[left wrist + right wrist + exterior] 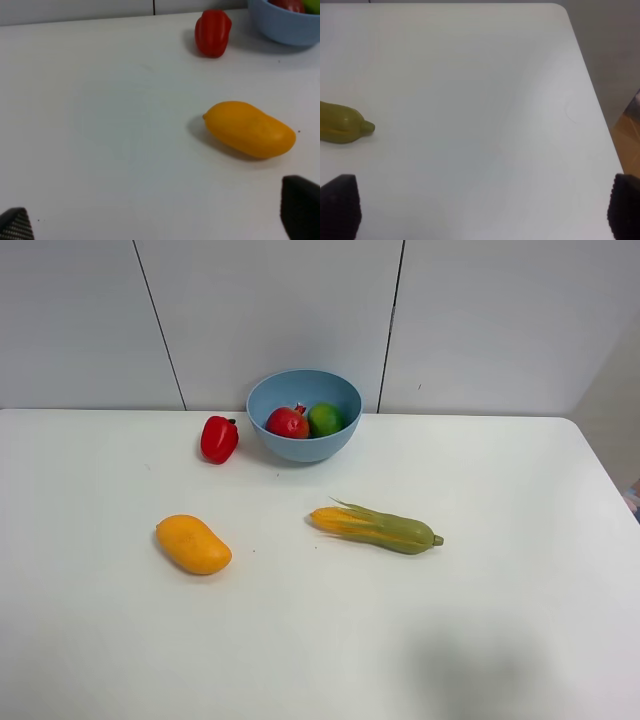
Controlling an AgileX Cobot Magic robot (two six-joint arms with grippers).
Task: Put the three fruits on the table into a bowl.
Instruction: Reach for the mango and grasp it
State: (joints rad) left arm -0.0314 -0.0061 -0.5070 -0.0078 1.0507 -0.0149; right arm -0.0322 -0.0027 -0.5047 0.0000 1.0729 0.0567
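The light-blue bowl [303, 415] stands at the back middle of the white table [520, 500]. The dark-red pomegranate [287, 422] and the green lime [325, 419] lie inside it. The orange-yellow mango [193, 544] lies on the table at the front left; it also shows in the left wrist view [249, 129]. My left gripper [160, 220] is open and empty, short of the mango. My right gripper [480, 205] is open and empty over bare table. Neither gripper shows in the exterior high view.
A red bell pepper [219, 438] stands just left of the bowl, also seen in the left wrist view [212, 33]. A corn cob [378, 527] lies right of the middle; its husk end shows in the right wrist view [342, 129]. The table's right edge [592, 90] is near my right gripper.
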